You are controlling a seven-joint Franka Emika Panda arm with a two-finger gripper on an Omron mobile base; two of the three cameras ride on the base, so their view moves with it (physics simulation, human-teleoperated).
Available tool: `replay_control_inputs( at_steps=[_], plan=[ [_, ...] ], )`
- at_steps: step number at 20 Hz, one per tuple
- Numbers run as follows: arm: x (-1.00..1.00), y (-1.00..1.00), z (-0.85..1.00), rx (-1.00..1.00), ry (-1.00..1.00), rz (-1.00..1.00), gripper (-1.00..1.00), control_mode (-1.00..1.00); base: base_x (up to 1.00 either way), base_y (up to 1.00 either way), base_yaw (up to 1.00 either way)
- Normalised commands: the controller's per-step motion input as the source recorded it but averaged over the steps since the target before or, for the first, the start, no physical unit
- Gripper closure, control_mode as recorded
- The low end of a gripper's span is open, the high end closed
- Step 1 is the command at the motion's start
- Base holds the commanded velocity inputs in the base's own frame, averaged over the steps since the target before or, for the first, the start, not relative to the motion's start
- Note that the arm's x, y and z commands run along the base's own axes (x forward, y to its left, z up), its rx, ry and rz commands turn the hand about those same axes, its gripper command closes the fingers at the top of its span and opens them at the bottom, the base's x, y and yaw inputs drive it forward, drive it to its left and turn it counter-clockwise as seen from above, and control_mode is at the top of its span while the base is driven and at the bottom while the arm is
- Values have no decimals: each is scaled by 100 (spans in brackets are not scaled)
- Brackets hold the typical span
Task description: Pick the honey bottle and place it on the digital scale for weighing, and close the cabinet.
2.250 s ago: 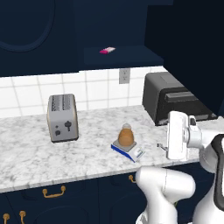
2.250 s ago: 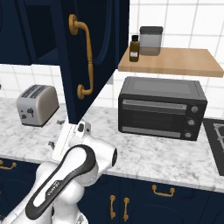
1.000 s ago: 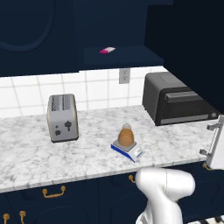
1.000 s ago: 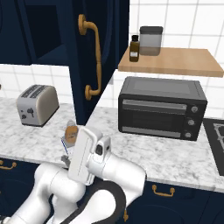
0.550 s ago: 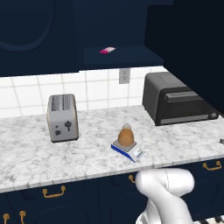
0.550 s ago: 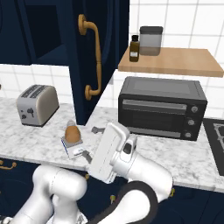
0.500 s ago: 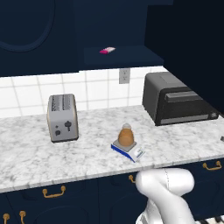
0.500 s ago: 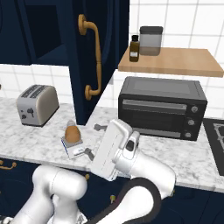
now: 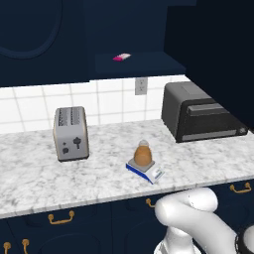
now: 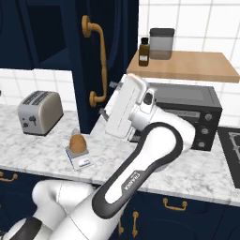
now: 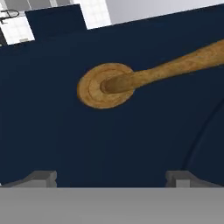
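While facing door: my gripper (image 11: 111,177) spread wide, empty, near the cabinet (image 10: 79,70).
Handle (image 10: 97,61): brass, rounded bar, round mount.
Honey bottle (image 9: 143,154): amber beehive, atop digital scale (image 9: 144,169), marble counter (image 9: 44,176).

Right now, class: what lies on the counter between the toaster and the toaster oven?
In the left base view, the honey bottle on the digital scale stands between toaster and toaster oven.

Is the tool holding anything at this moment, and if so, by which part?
Nothing is held. The tool is open, facing the cabinet door near the brass handle; the honey bottle sits on the scale.
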Motion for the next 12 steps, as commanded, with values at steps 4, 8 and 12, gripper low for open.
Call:
replay_control_inputs(
  at_steps=[4, 8, 12],
  plan=[
    [13, 69, 88, 0, -6, 2, -100, -100, 0, 0, 0],
    [1, 100, 1, 0, -2, 1, -100, -100, 0, 0, 0],
    [71, 100, 0, 0, 0, 0, -100, -100, 0, 0, 0]
  ],
)
